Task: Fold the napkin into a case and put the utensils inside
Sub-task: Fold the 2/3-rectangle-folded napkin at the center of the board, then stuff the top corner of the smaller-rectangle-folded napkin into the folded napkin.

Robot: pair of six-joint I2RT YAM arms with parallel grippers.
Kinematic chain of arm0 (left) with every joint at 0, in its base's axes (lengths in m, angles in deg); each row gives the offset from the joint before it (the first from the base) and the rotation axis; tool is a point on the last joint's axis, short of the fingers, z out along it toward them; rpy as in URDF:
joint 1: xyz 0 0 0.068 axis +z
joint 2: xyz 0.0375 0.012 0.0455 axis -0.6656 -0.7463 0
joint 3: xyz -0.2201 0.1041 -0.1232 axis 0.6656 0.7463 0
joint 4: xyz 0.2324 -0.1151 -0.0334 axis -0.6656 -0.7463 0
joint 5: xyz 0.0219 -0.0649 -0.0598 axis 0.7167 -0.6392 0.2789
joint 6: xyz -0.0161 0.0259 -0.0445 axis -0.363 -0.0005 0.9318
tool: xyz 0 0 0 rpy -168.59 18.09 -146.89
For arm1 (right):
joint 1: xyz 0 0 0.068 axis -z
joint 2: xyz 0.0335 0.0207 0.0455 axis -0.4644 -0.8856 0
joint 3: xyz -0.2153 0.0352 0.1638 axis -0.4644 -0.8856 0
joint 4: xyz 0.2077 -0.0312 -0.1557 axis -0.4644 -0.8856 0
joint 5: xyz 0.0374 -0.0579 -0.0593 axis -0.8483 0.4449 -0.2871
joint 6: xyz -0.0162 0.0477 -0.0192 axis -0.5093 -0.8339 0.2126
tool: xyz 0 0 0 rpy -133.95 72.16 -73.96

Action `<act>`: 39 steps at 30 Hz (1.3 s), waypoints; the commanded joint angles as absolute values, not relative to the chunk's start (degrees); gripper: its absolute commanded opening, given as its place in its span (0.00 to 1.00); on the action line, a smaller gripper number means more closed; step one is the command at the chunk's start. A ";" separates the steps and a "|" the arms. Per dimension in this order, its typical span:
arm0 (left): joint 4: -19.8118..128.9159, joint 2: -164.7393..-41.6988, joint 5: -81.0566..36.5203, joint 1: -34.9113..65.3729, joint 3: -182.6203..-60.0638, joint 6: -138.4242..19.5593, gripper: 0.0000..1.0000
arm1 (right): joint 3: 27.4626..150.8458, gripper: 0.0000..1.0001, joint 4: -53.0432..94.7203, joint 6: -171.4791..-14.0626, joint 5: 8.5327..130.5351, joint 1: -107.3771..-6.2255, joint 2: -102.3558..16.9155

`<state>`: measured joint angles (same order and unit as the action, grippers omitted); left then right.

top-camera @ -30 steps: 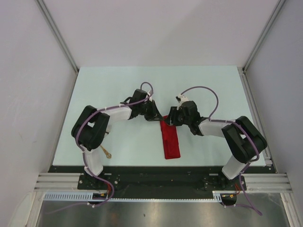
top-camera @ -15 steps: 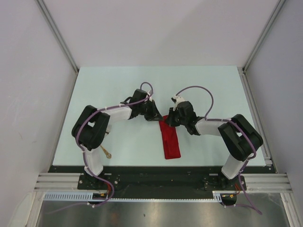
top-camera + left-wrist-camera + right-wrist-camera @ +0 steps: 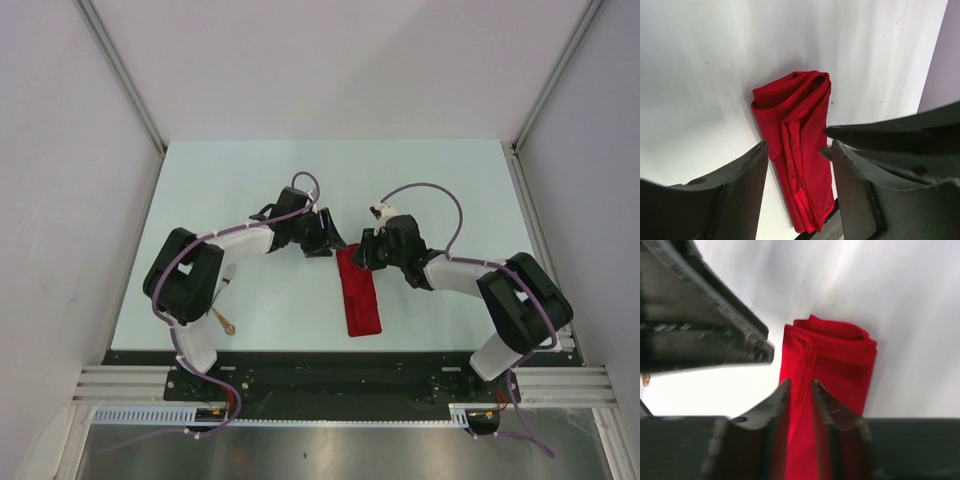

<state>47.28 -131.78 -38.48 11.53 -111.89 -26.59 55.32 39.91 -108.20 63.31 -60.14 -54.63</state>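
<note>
**Release after folding, read outward from the near edge of the table [image 3: 250, 180].** All places are given relative to the napkin [image 3: 360, 300].

Nearest, and well to the left of the napkin, one gold utensil [image 3: 222, 320] lies on the bare surface close to the left arm's base. It is outside the cloth. Any other pieces are hidden or too small to make out.

The napkin is a long, narrow, layered red strip. Its near end lies close to the table's front edge and its far end points away from the bases. It lies in the same place as one second ago.

At the napkin's far end, the left gripper [image 3: 797, 147] hangs above the cloth with jaws wide apart and nothing between them. It has barely moved since half a second ago, so the folded far end is still partly covered by the grippers.

The right gripper [image 3: 800, 387] stays over the far part of the strip, just right of centre. Its jaws are almost together and only a thin red slit shows between them. Whether a pleat is caught there cannot be told. Its elbow has swung outward.

**Reading:** the folding appears finished, or very nearly so. The left arm is free, and loading the utensil is not yet begun.
</note>
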 commanded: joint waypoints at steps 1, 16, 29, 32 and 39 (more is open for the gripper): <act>46.65 -133.37 -39.41 11.41 -115.79 -28.64 0.57 | 52.55 0.38 37.96 -108.45 68.02 -59.75 -46.11; 36.98 -139.34 -31.67 7.10 -126.16 -33.75 0.54 | 46.39 0.36 34.70 -109.33 67.60 -55.98 -37.58; 34.96 -141.63 -30.62 5.70 -129.77 -33.13 0.45 | 46.91 0.33 47.18 -112.32 64.18 -57.29 -47.85; 33.82 -142.16 -29.65 5.43 -130.90 -33.04 0.44 | 48.85 0.29 47.80 -112.76 63.38 -57.56 -51.46; 31.44 -143.56 -27.98 4.55 -133.46 -33.48 0.44 | 49.82 0.22 49.91 -113.64 62.94 -58.00 -54.36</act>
